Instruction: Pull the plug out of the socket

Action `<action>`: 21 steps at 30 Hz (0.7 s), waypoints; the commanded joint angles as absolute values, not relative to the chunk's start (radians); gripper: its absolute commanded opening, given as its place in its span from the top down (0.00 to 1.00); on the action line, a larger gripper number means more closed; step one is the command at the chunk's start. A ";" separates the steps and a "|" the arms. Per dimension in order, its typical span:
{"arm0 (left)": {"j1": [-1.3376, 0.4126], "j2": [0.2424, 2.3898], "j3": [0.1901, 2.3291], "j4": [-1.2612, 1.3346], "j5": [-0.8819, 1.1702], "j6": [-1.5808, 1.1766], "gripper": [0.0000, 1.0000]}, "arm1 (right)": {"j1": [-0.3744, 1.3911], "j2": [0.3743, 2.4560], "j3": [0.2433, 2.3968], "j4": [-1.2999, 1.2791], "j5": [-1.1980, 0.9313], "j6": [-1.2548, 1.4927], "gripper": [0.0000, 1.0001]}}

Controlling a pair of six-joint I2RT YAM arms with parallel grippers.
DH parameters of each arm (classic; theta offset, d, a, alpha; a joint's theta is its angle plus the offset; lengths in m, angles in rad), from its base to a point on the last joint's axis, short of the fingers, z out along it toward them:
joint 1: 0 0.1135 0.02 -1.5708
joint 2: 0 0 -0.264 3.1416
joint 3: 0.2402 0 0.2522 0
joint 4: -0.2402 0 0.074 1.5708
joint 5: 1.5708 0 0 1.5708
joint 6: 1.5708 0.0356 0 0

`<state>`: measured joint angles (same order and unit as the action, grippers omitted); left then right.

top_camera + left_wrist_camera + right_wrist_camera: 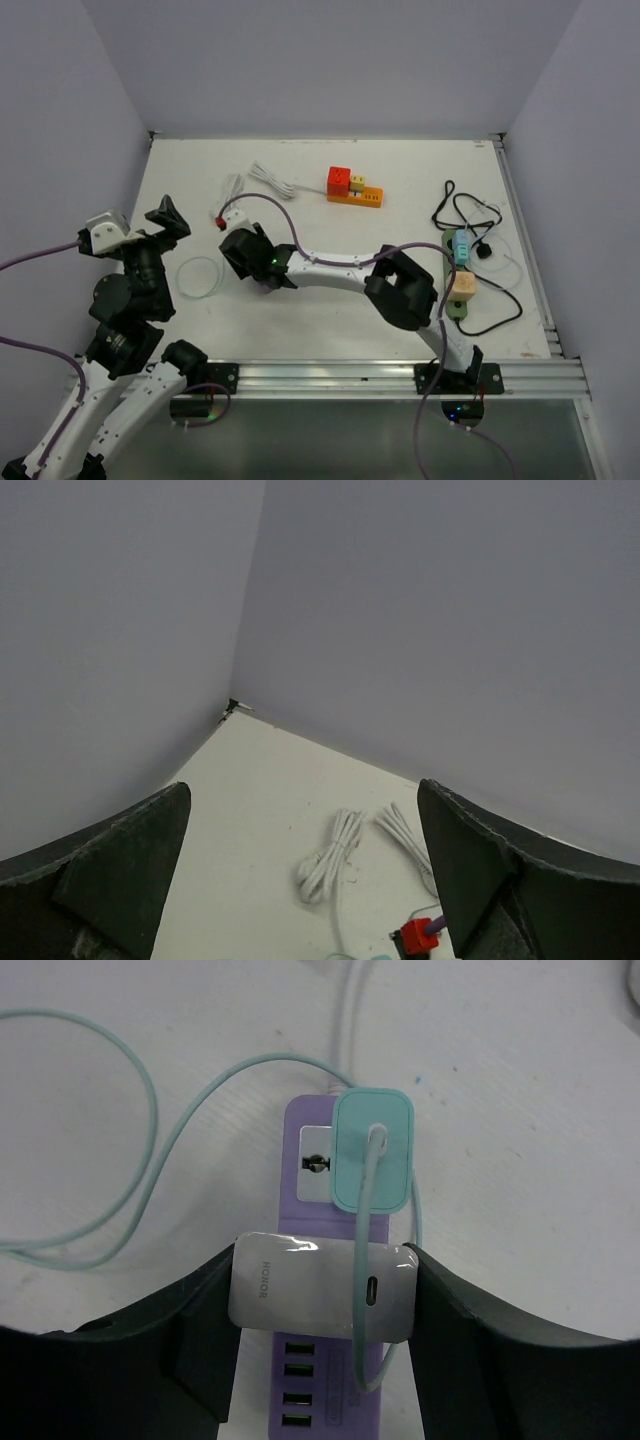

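Note:
In the right wrist view a purple power strip [312, 1385] lies on the white table. A white HONOR charger plug [300, 1285] sits across its middle and a teal plug [372, 1150] with a teal cable [150, 1110] sits beside it. My right gripper [322, 1290] is shut on the white charger, one finger against each end. From above, the right gripper [258, 262] hides the strip at centre left. My left gripper [165, 225] is open and empty, raised at the left, apart from the strip. It points at the far corner [305, 870].
An orange strip with a red plug [352, 188] lies at the back centre. A green strip [458, 275] with plugs and a black cable [480, 220] lies at the right. White cable bundles [270, 180] lie at the back left.

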<state>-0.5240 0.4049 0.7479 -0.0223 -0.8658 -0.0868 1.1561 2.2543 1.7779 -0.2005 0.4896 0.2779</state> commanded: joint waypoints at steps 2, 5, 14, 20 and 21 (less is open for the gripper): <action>-0.517 0.417 0.752 0.002 -0.842 -0.095 0.00 | 1.115 2.022 1.617 -0.167 0.581 0.264 0.91; -0.518 0.426 0.753 0.002 -0.822 -0.101 0.00 | 1.083 1.904 1.488 -0.147 0.568 0.285 0.91; -0.518 0.486 0.770 -0.049 -0.766 -0.107 0.00 | 0.967 1.666 1.148 -0.006 0.404 0.363 0.89; -0.517 0.506 0.772 -0.054 -0.752 -0.103 0.00 | 0.910 1.592 0.988 0.161 0.229 0.428 0.89; -0.518 0.509 0.772 -0.054 -0.750 -0.101 0.00 | 0.907 1.582 0.980 0.181 0.215 0.431 0.89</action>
<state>-0.5240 0.4988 0.7479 -0.0479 -0.7689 -0.0937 0.9123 1.6478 0.9993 0.0013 0.3176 0.3790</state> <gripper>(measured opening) 0.996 0.612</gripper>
